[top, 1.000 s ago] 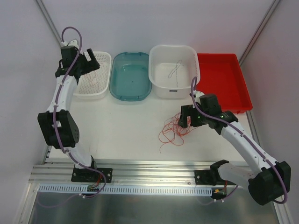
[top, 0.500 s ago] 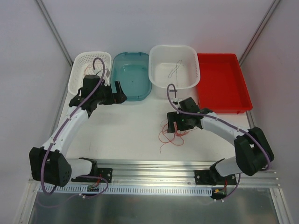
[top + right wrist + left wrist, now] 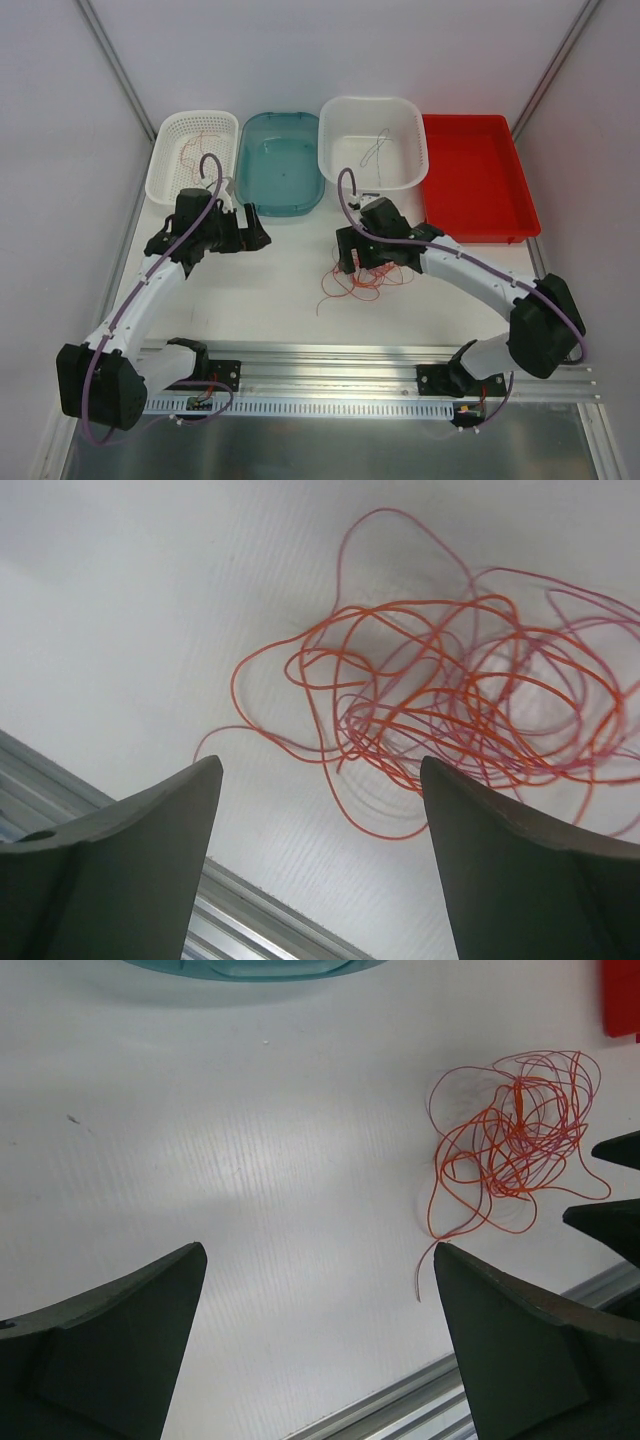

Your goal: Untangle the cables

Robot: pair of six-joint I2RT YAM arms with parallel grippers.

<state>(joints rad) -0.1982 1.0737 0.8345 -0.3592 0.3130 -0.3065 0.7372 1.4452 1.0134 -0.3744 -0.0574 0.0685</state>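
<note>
The cables (image 3: 358, 283) lie as a loose red-orange tangle, with a few paler strands, on the white table in front of the tubs. My right gripper (image 3: 362, 264) hovers open right over the tangle. In the right wrist view the cables (image 3: 450, 710) spread just beyond that gripper (image 3: 320, 762), and nothing sits between its fingers. My left gripper (image 3: 260, 228) stands open above bare table to the left. The left wrist view shows the cables (image 3: 510, 1140) ahead and to the right of the gripper (image 3: 320, 1250), well apart from it.
Along the back stand a white lattice basket (image 3: 165, 185) holding a red wire (image 3: 197, 150), a teal tub (image 3: 245, 190), a white tub (image 3: 330, 170) with a grey wire (image 3: 375, 150), and a red tray (image 3: 475, 175). An aluminium rail (image 3: 320, 355) runs along the near edge.
My left arm left the lattice basket and swung down over the table. My right gripper moved left over the tangle, and the tangle shifted left with one end trailing out.
</note>
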